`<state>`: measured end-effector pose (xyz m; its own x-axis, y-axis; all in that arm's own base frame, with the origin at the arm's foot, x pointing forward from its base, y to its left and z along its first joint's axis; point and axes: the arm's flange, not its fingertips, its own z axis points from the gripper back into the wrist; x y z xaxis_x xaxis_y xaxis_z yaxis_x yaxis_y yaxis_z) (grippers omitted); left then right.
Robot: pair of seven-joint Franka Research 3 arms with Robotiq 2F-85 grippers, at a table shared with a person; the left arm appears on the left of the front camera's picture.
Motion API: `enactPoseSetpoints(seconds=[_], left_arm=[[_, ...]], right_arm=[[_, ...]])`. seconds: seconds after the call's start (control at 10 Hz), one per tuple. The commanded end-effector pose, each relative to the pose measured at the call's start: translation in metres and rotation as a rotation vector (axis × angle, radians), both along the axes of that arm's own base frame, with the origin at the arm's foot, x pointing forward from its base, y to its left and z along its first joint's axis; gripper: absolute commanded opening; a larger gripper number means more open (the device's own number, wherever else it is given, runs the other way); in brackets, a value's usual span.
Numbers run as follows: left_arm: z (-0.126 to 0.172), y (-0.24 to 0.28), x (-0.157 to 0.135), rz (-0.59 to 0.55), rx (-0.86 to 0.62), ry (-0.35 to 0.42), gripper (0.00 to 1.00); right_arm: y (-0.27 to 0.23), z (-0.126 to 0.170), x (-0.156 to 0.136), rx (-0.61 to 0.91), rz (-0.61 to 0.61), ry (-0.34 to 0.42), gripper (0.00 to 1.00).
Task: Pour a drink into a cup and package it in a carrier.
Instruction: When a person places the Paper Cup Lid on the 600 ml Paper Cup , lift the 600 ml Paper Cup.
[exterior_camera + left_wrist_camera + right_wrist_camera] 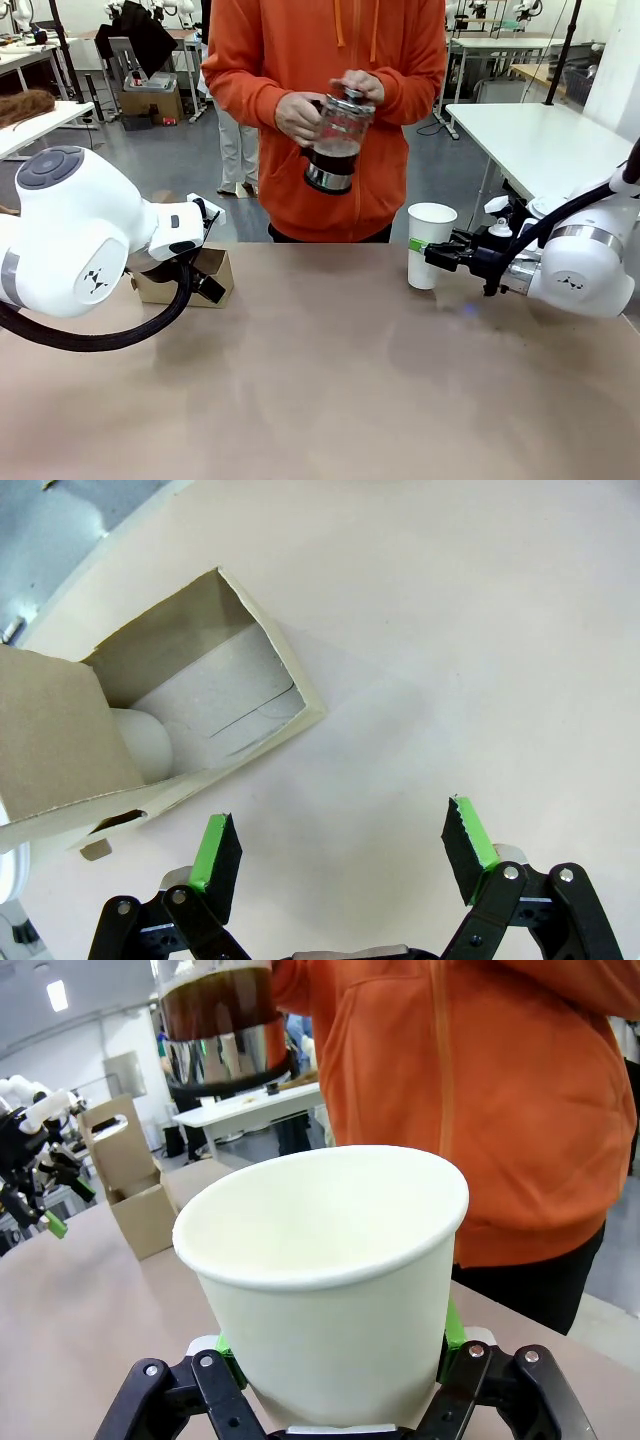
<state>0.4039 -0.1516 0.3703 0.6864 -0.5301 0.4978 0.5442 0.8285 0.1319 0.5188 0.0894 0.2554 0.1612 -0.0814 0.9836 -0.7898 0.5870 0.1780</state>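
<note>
A person in an orange hoodie holds the glass press jug (pixel 338 140) in both hands above the table's far edge; the dark drink (pixel 215 1000) fills its lower part. The tall white paper cup (pixel 430 240) stands on the table at the right, lidless, its inside (pixel 320 1215) bare. My right gripper (pixel 335 1350) is shut on the cup's sides, green pads pressed to its wall. The brown cardboard carrier (pixel 215 272) sits at the left, partly behind my left arm. My left gripper (pixel 345 850) hangs open over bare table, just beside the carrier (pixel 200 700).
Something white and rounded (pixel 145 745) shows at the carrier's side under its cardboard handle. The tan table (pixel 320 380) stretches wide between the arms. Other white tables (pixel 540 135) and equipment stand behind the person.
</note>
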Motion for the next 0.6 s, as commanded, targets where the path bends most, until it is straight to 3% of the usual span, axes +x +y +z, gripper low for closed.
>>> enactPoseSetpoints(seconds=[0.0,0.5], left_arm=[[0.0002,0.0003,-0.0002,0.0,-0.001,0.0,1.0],[0.0002,0.0003,-0.0002,0.0,-0.001,0.0,1.0]], right_arm=[[0.0022,0.0022,0.0001,0.005,-0.012,-0.003,0.8],[0.0022,0.0022,0.0001,0.005,-0.012,-0.003,0.8]])
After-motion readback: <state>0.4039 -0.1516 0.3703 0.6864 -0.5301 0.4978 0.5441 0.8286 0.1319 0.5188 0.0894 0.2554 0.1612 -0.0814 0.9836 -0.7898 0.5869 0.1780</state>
